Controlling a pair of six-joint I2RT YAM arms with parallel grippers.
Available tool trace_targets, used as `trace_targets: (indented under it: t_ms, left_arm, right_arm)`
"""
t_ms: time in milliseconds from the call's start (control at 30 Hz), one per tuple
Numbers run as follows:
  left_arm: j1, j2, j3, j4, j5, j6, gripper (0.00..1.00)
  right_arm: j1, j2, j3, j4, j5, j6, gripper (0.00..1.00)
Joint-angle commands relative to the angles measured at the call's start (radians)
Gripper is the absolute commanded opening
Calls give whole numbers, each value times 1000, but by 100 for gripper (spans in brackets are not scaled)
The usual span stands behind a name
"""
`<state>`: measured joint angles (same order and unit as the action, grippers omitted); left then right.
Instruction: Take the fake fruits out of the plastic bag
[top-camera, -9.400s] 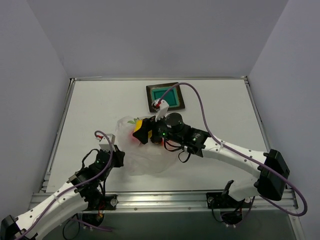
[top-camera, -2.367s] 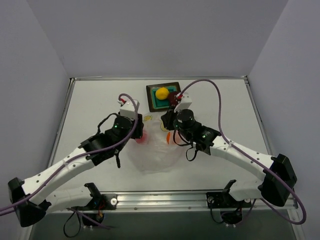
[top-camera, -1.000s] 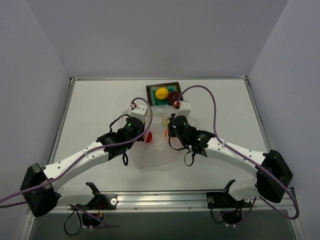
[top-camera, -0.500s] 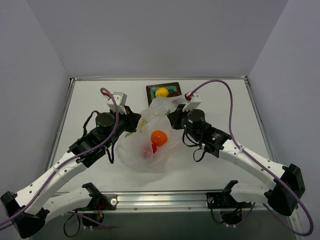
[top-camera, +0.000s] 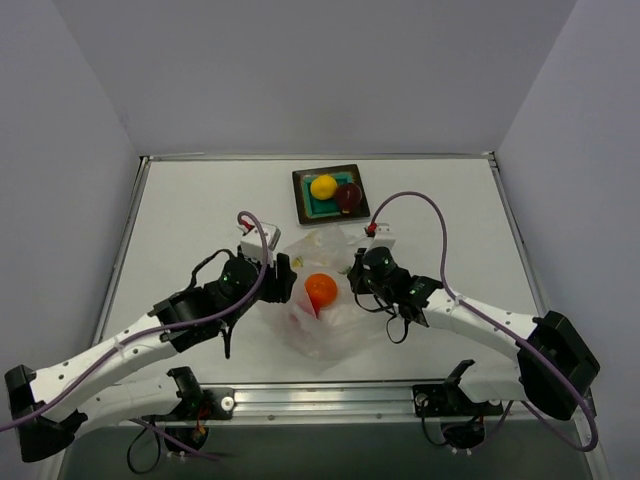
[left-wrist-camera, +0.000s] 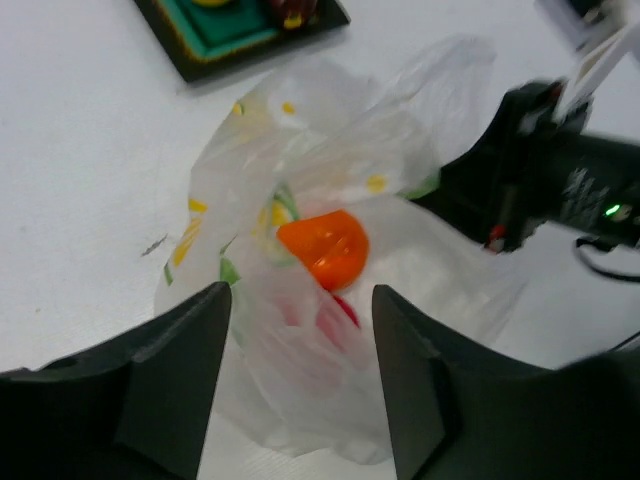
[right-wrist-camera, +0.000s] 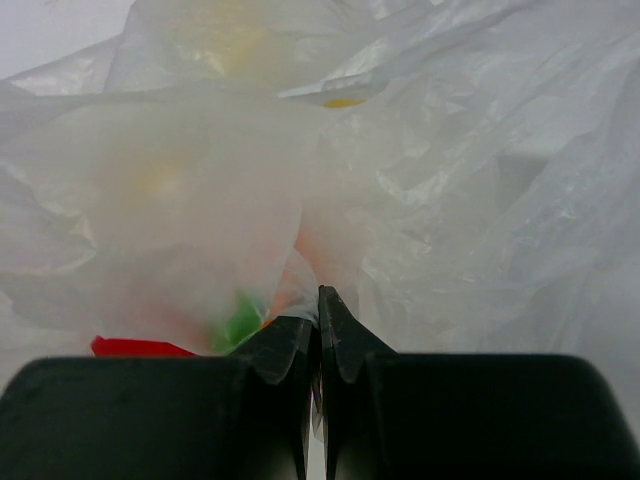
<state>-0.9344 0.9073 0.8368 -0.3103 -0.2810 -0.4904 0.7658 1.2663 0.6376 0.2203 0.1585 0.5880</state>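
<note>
The crinkly plastic bag (top-camera: 322, 322) lies mid-table between my two arms. An orange fruit (top-camera: 320, 290) sits in it, and a red fruit (left-wrist-camera: 338, 312) shows blurred through the film just below it. My left gripper (top-camera: 288, 281) stands open at the bag's left side; in its wrist view the fingers (left-wrist-camera: 182, 372) are spread wide above the bag (left-wrist-camera: 330, 180) and grip nothing. The right gripper (right-wrist-camera: 318, 300) is shut on a fold of the bag (right-wrist-camera: 450, 150) at its right edge. A yellow fruit (top-camera: 323, 186) and a dark maroon fruit (top-camera: 348, 196) rest in the teal tray (top-camera: 309, 207).
The tray stands behind the bag, near the back of the white table (top-camera: 190, 220). Grey walls close off three sides. A metal rail (top-camera: 330, 397) with the arm bases runs along the near edge.
My left gripper has opened and let go of the bag. The bag, held up between both grippers before, has sunk toward the near side, leaving the tray uncovered. Both arms moved to my right.
</note>
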Motion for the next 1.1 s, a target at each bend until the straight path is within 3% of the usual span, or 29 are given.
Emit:
trace_targets:
  t_ms: [0, 100, 267, 433, 500, 700, 833, 933, 1033, 1067]
  left_arm:
    - [-81, -50, 160, -94, -214, 38, 59]
    - [-176, -2, 248, -160, -268, 44, 67]
    - [-378, 169, 373, -274, -368, 4, 68]
    - [-428, 235, 288, -299, -422, -192, 68]
    - [-400, 239, 216, -280, -429, -227, 68]
    - [-164, 307, 59, -188, -313, -221, 69]
    - [-84, 306, -28, -89, -305, -153, 64]
    - [17, 335, -59, 45, -189, -79, 61]
    - [71, 378, -38, 115, -129, -8, 50]
    - [72, 380, -22, 141, -104, 7, 35]
  right_arm:
    - [38, -56, 5, -24, 76, 62, 0]
    - [46, -71, -1, -30, 107, 87, 0]
    - [44, -65, 11, -38, 141, 99, 0]
    - [46, -76, 10, -38, 139, 104, 0]
    - [46, -88, -1, -33, 130, 104, 0]
    - [47, -129, -27, -33, 102, 113, 0]
    - [69, -163, -71, -56, 90, 139, 0]
    - [99, -170, -88, -62, 67, 173, 0]
    - [170, -166, -93, -75, 91, 205, 0]
    - [174, -165, -101, -75, 110, 210, 0]
